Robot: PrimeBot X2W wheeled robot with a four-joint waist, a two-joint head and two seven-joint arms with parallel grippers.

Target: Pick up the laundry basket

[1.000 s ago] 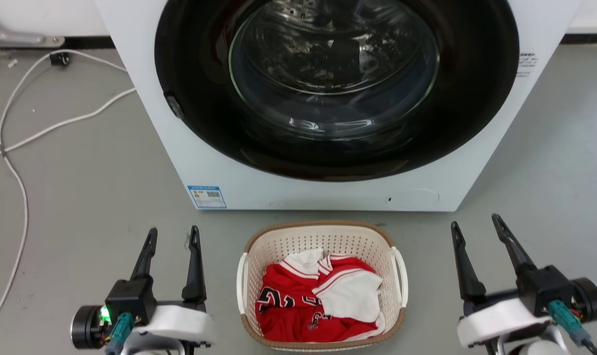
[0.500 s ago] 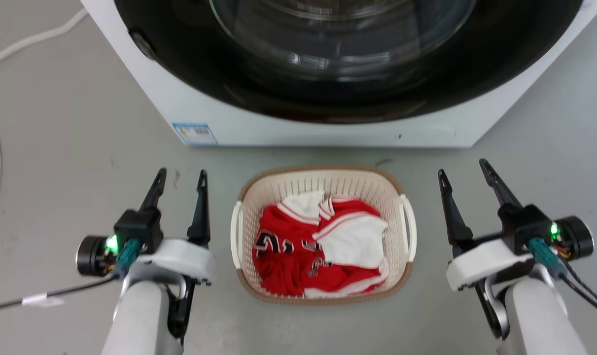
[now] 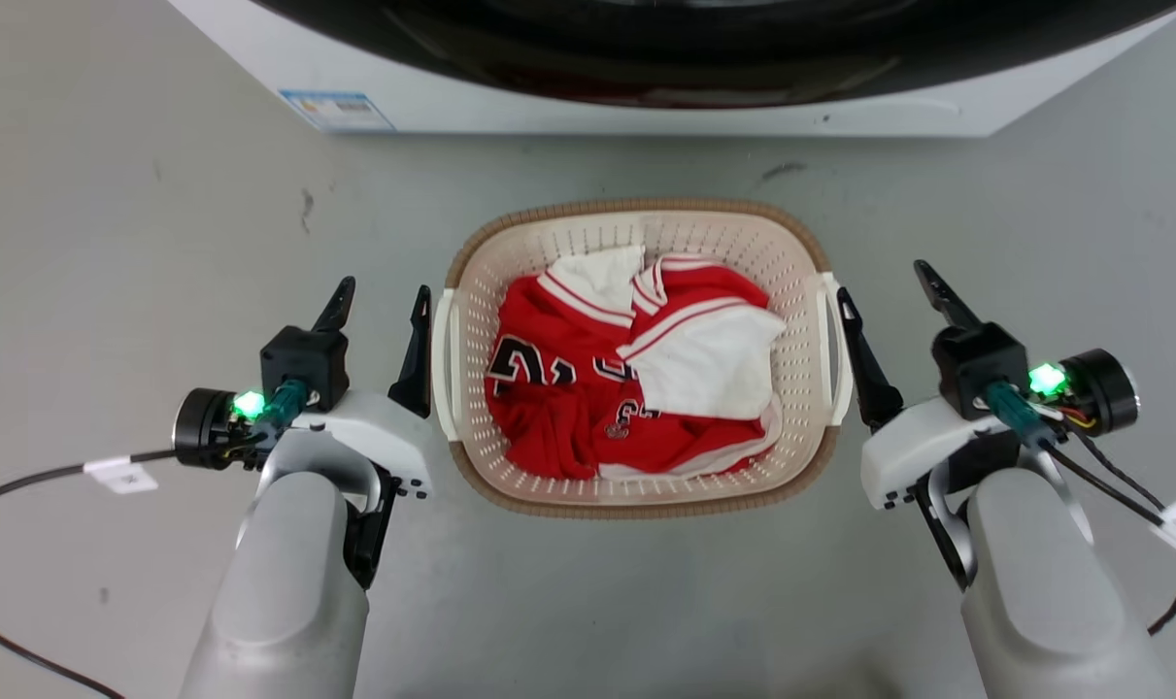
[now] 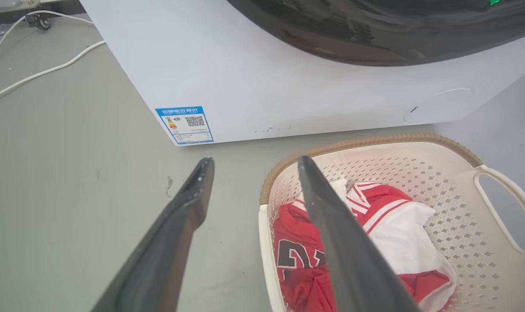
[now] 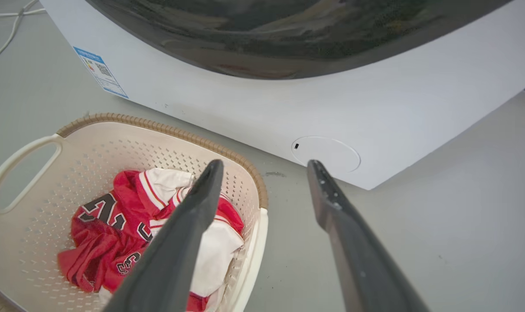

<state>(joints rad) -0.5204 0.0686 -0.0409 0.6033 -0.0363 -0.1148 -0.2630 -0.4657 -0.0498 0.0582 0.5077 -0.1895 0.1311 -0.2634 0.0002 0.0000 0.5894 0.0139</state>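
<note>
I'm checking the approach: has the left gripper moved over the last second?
Yes. The left gripper has moved inward toward the laundry basket; the gap between them has almost closed.

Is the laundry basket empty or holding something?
Holding something: the laundry basket contains a crumpled red-and-white jersey, seen lying inside it in the head and both wrist views.

This looks like a laundry corner in a plain room. A big white washing machine (image 4: 253, 78) stands on a bare grey floor (image 3: 160, 194). A laundry basket (image 3: 636, 207) with a red shirt (image 3: 549, 408) sits in front.
</note>
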